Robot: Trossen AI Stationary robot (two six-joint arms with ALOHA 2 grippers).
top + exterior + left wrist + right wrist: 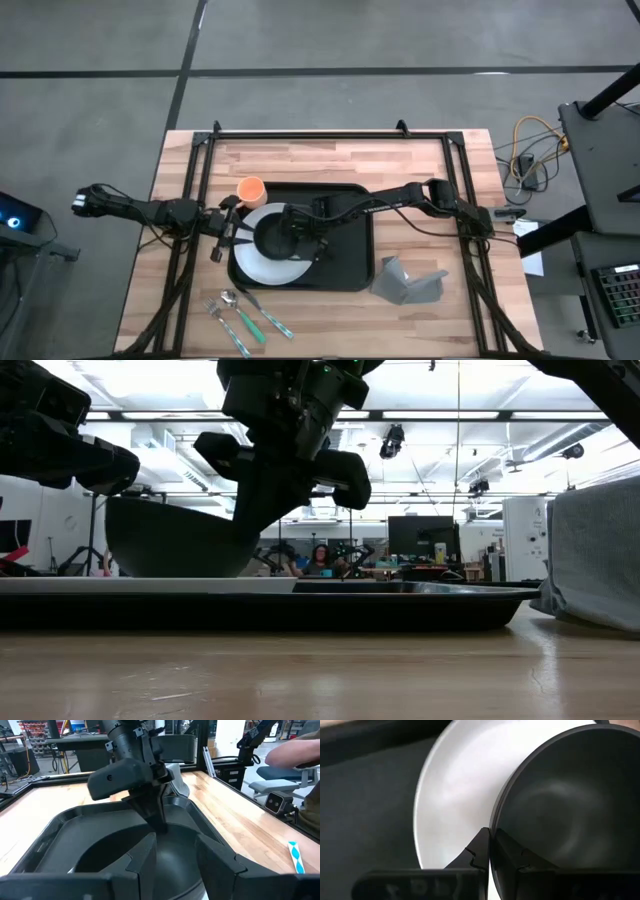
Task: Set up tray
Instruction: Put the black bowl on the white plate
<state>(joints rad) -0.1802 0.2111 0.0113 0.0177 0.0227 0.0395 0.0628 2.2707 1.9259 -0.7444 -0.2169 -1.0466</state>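
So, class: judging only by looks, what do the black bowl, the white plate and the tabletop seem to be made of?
Black bowl: probably plastic or melamine; thin rim, soft satin sheen.
White plate: ceramic or melamine, smooth and glossy; cannot tell which.
Tabletop: wood, with visible plank strips and grain, lightly sealed.

Black tray (350, 262) flat on the wooden table, centre of the high view.

The tray is large, black and rectangular, with rounded corners and a low raised rim. It lies level on the tabletop, long sides parallel to the table's front edge, slightly left of frame centre in the high view. A round white plate (262, 268) occupies its left half, just inside the left rim, with a dark bowl (275, 233) on the plate. The right half of the tray surface is bare. In the low view the tray appears edge-on as a thin dark band across the middle of the frame, its rim flaring outward at the right end.
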